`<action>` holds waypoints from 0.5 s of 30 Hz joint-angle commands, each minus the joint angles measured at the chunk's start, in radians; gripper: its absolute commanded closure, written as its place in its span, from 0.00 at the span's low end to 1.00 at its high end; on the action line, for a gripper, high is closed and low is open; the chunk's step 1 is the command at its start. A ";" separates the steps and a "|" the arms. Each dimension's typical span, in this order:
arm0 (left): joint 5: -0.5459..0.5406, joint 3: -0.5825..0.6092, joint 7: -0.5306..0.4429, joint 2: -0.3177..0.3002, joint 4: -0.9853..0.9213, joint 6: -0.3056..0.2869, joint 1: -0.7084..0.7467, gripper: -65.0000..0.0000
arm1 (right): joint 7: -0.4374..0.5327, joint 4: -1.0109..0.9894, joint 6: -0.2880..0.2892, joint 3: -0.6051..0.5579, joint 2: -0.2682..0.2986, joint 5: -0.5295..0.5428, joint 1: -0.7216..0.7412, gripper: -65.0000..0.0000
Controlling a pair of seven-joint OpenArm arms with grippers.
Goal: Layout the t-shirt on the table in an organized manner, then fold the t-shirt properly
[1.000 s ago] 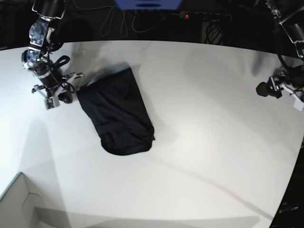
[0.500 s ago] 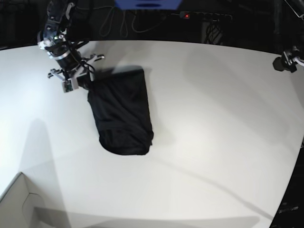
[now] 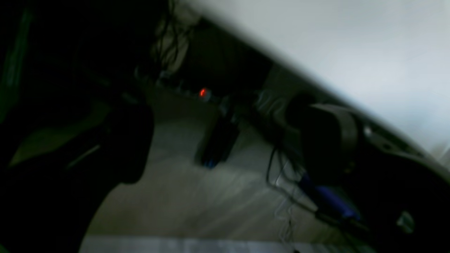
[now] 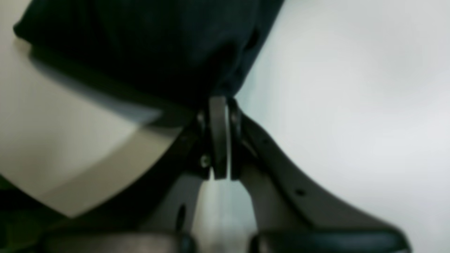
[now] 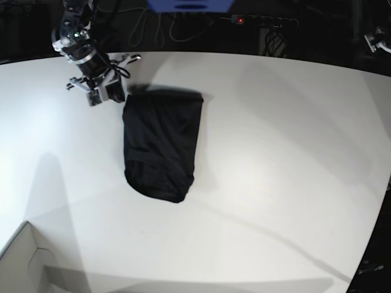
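The black t-shirt (image 5: 162, 146) lies on the white table (image 5: 281, 159) as a narrow folded bundle, left of the middle, its rounded end toward the near side. My right gripper (image 5: 115, 93) is at the shirt's far left corner. In the right wrist view its fingers (image 4: 218, 116) are shut on the edge of the black fabric (image 4: 158, 45). My left gripper (image 3: 225, 147) is held off the table's far right edge; its blurred dark fingers stand wide apart with nothing between them. Only a bit of that arm (image 5: 379, 38) shows in the base view.
A white box corner (image 5: 24, 262) sits at the near left. Behind the table's far edge are cables, a power strip with a red light (image 5: 239, 20) and a blue object (image 5: 189, 5). The left wrist view shows floor and cables beyond the table edge (image 3: 281, 63).
My right gripper has pulled the shirt's far corner up and to the right, so the bundle has swung and straightened. My left arm has drawn back toward the far right corner.
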 commanded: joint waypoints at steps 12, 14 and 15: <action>-0.010 0.094 -0.239 0.044 0.015 -0.006 0.179 0.00 | 0.014 0.064 0.003 0.405 -0.046 0.024 -0.044 1.00; -0.010 0.128 -0.285 0.044 0.015 -0.006 0.196 0.19 | 0.014 0.060 0.003 0.473 -0.046 0.051 -0.064 1.00; -0.010 0.148 -0.300 0.044 0.012 -0.006 0.199 0.32 | 0.014 0.057 0.003 0.505 -0.046 0.067 -0.079 1.00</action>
